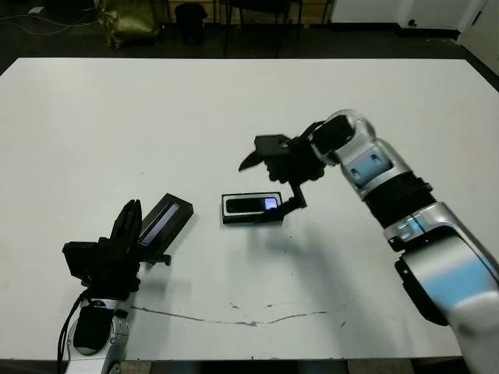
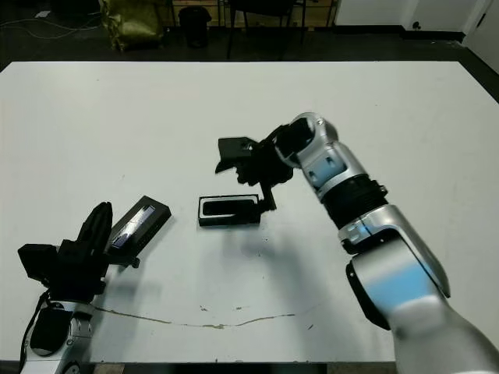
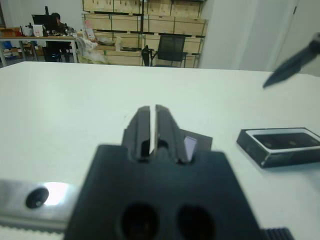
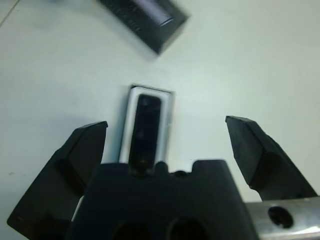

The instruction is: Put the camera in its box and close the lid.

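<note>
The camera (image 1: 248, 205), a slim black bar, lies inside the box (image 1: 227, 209), a white-lined black tray at the table's middle. Directly above the box, my right gripper (image 1: 271, 181) is open, one finger raised toward the left and the other reaching down by the box's right end. In the right wrist view the camera (image 4: 145, 132) shows between the spread fingers (image 4: 85, 145). The lid (image 1: 165, 219), black with a glossy strip, lies slanted to the left of the box. My left gripper (image 1: 129, 212) is shut on nothing, its tips right beside the lid's near left edge.
A thin dark crack line (image 1: 234, 319) runs across the near part of the white table. Chairs, shelves and a seated person (image 3: 55, 30) are beyond the far edge. The table's near edge lies close behind my left arm.
</note>
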Tool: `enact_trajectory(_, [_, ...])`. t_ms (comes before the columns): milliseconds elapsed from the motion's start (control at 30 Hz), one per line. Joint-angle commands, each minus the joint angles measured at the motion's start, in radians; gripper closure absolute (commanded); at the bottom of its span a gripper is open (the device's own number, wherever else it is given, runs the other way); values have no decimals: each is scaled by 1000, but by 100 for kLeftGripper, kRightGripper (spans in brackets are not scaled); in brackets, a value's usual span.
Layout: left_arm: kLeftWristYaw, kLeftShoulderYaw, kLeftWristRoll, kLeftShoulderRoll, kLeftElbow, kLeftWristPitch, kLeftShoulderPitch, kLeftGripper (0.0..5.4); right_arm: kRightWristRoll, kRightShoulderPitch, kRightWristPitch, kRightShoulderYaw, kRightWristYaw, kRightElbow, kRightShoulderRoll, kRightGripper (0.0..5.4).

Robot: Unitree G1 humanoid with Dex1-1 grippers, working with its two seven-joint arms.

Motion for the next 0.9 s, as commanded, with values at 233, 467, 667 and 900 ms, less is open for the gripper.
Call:
enact_trajectory(233, [-4, 1, 4, 6, 17, 11, 11, 540, 159, -7, 101, -203, -101, -67, -53, 3])
enact_trajectory(467, [-10, 14, -1, 9, 32, -17, 4, 540, 296, 272, 203, -427, -457, -390, -27, 82])
enact_trajectory(667, [-20, 21, -10, 15, 28, -27, 2, 540, 355, 576, 198, -521, -685, -649, 6, 219])
enact_trajectory(900, [-29, 29, -6, 29, 8, -25, 3, 540, 402, 909, 144, -547, -791, -844, 28, 381])
